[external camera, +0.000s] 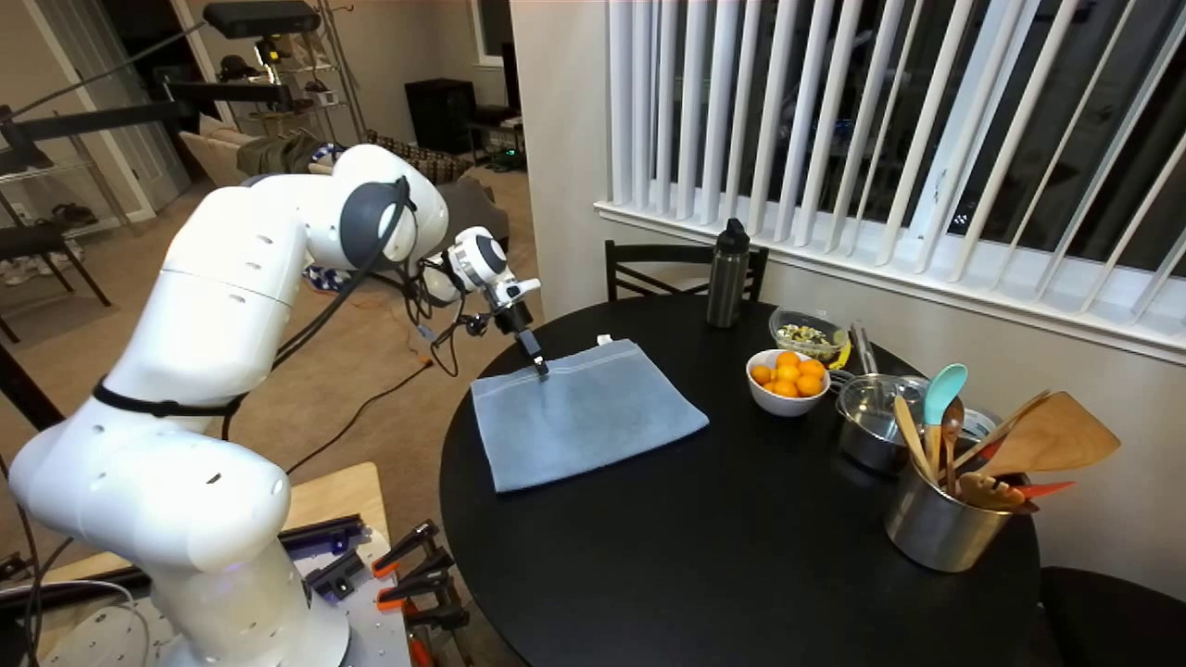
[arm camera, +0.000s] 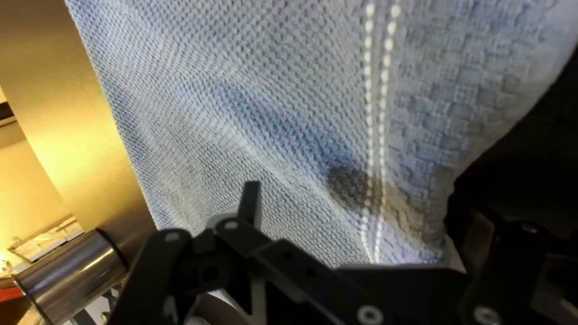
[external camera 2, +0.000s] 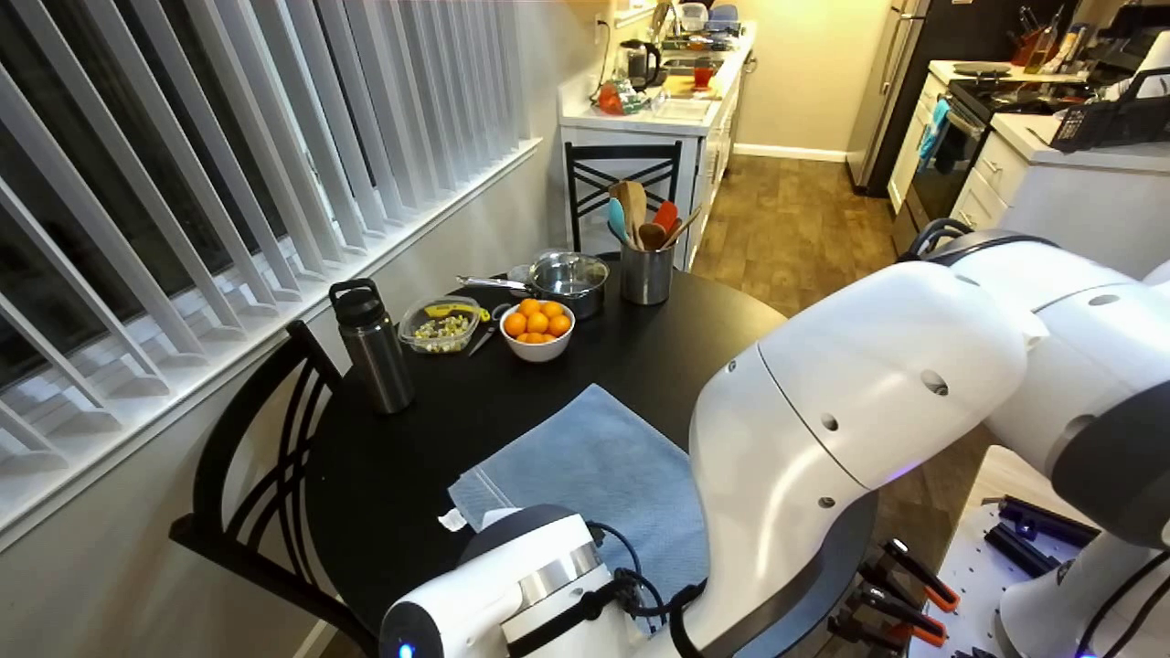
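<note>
The blue towel [external camera: 593,421] lies mostly flat on the table [external camera: 704,574]; in an exterior view it looks longest from about 8 to 2 o'clock. The gripper [external camera: 540,368] is at its far edge, toward half past ten from its middle, so most of the towel lies toward half past four from the gripper. The fingers [arm camera: 249,203] stand wide apart, stitched border [arm camera: 377,113] between them, nothing gripped; contact is unclear. A white bowl [external camera: 776,405] sits toward 3 o'clock.

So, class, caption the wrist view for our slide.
Open black hand at the edge of a blue, textured, white-stitched cloth.
</note>
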Action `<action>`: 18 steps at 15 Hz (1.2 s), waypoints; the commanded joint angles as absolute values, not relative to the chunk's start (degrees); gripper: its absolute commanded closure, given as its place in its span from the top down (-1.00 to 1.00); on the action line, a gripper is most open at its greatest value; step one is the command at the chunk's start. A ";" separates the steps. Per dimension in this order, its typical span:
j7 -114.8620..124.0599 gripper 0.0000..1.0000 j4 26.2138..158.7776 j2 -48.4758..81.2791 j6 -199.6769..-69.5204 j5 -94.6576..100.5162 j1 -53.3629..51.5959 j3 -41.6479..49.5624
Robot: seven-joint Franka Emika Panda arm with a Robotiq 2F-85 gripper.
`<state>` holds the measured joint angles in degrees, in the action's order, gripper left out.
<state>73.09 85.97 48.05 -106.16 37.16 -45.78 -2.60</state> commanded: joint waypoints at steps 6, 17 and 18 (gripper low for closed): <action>73.82 1.00 83.14 48.20 -96.22 38.48 -48.44 -1.39; 72.21 1.00 79.18 48.72 -89.43 39.40 -50.97 -2.13; 72.21 1.00 79.23 48.81 -90.01 39.41 -50.82 -2.20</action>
<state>73.18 80.14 48.17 -90.66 38.86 -51.08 -1.91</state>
